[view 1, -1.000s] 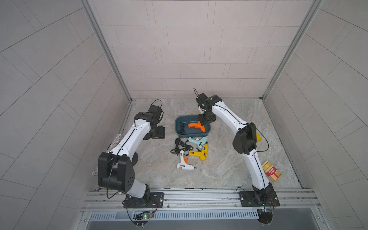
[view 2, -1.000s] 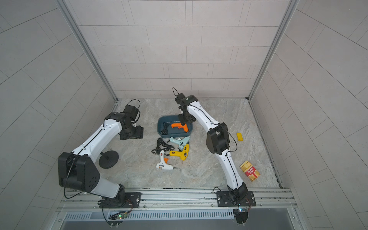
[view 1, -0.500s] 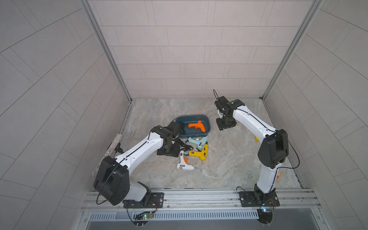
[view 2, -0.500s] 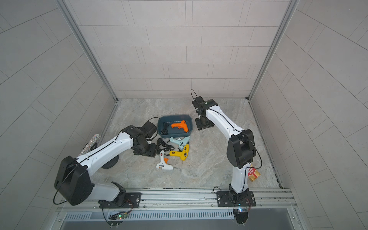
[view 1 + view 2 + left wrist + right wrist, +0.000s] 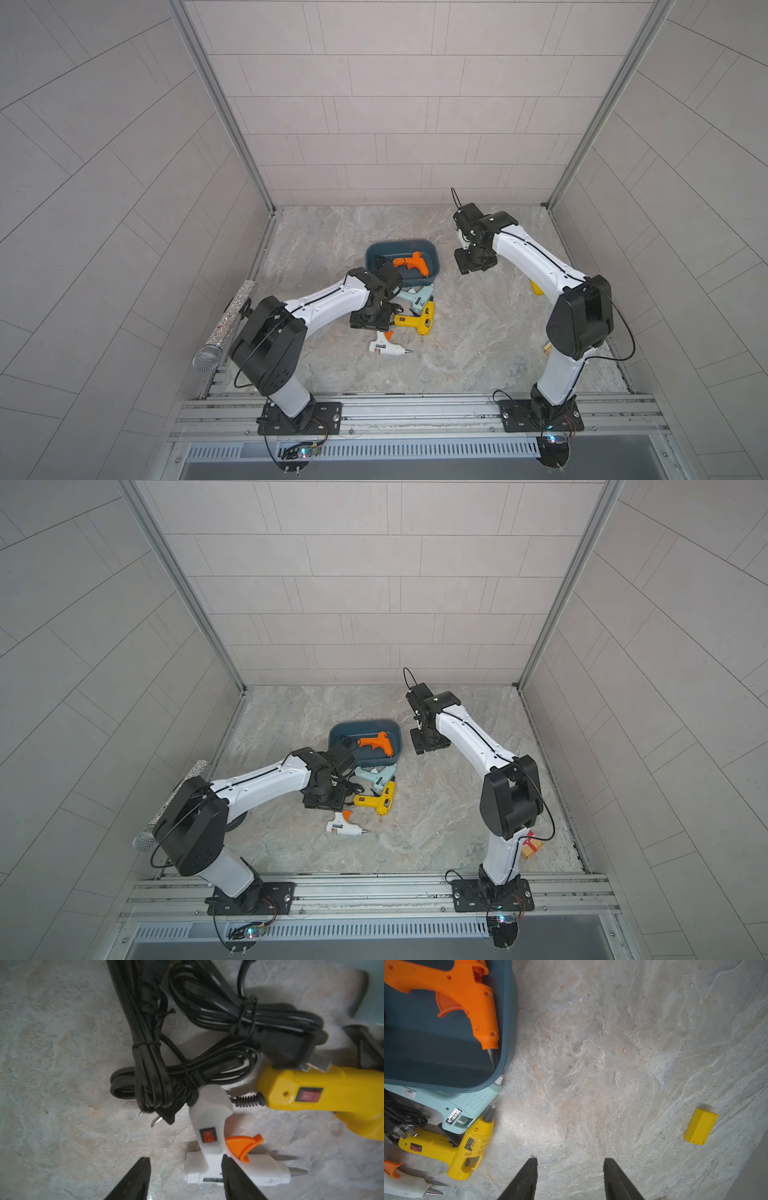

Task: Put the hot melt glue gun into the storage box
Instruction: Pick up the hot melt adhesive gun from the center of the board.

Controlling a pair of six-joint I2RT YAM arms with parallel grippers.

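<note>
The left hand (image 5: 185, 1160) has swung in from beside the storage box (image 5: 399, 247) to hang over the white glue gun (image 5: 209, 1118) mid-table, fingers apart but narrowing. The right hand (image 5: 570, 1160), apart and empty, has backed off the box, where an orange glue gun (image 5: 409, 262) already lies; the white one looks next.

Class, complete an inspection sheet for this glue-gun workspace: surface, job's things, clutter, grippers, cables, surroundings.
Surface: marbled tabletop, no spills seen.
Job's things: orange glue gun inside storage box; pale blue glue gun, yellow glue gun, white glue gun outside it.
Clutter: yellow block, red-and-yellow carton, microphone.
Grippers: left gripper open above white glue gun; right gripper open, empty.
Cables: black cords bundled beside the guns.
Surroundings: tiled walls.
</note>
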